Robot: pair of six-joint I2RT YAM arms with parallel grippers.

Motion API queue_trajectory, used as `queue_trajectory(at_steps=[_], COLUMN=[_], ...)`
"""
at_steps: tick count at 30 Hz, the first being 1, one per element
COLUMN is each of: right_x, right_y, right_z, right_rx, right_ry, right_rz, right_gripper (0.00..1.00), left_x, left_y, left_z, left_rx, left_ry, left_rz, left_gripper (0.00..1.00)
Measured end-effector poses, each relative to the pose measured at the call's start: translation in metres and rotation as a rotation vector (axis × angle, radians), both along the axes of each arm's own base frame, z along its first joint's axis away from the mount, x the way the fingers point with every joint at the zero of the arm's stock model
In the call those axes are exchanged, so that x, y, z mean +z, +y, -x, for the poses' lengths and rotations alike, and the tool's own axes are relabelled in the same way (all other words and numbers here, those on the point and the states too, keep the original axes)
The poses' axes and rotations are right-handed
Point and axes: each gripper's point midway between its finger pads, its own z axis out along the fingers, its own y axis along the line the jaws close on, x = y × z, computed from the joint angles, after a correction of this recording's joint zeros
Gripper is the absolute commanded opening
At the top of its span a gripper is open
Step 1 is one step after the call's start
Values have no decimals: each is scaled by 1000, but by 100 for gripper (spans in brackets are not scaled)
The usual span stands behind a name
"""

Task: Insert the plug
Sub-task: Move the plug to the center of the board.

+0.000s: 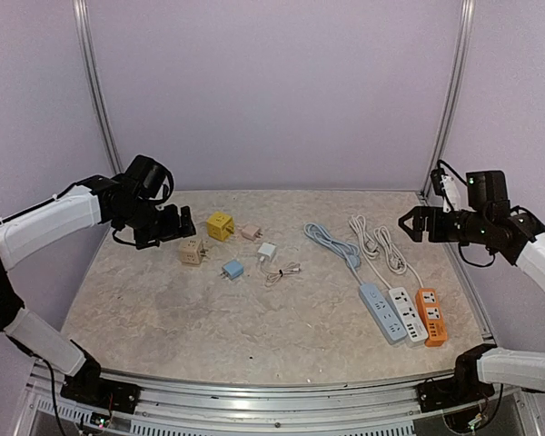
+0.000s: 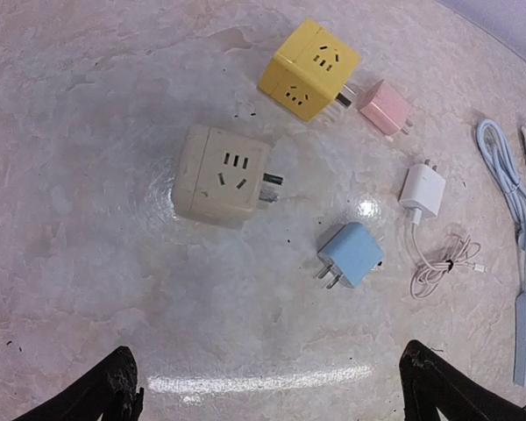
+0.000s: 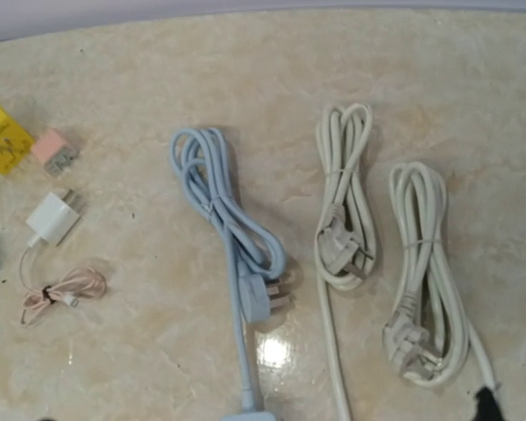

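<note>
- The left pincer [image 2: 276, 396] hung wide open and empty, tilted down over the small items, probably to survey them before a pick.
- Just ahead of it lay a beige plastic cube socket [image 2: 221, 174], prongs pointing sideways towards a light-blue square charger plug [image 2: 351, 254].
- Farther off sat a yellow plastic cube socket [image 2: 309, 68], a pink charger plug [image 2: 386, 107] just beside its prongs, and a white charger plug [image 2: 422, 189] trailing a thin coiled cable.
- The right pincer [image 1: 411, 224] also gaped empty, held high over a pale-blue bundled cord [image 3: 228, 210] and two white bundled cords [image 3: 344, 193].
- Blue, white and orange power strips [image 1: 406, 314] lay side by side on the marbled tabletop [image 1: 163, 309], sockets up.
- No plug was seated, and I cannot tell which one was meant.
</note>
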Motion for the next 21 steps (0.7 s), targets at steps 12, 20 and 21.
queue_trajectory(at_steps=[12,20,21], right_x=[-31,-41,-41], right_y=[1,0,0], right_z=[-1,3,3], right_rx=[-19,-18,-18], right_ry=[15,16,16], right_rz=[-38,-38,-39], right_gripper=[100,100,100], left_x=[34,29,31], left_y=[-101,-128,-131], left_z=[-3,-16,-16], left_rx=[-194,-192,-196], left_ry=[-113,-102,-107], left_rz=[102,193,205], left_gripper=[99,99,99])
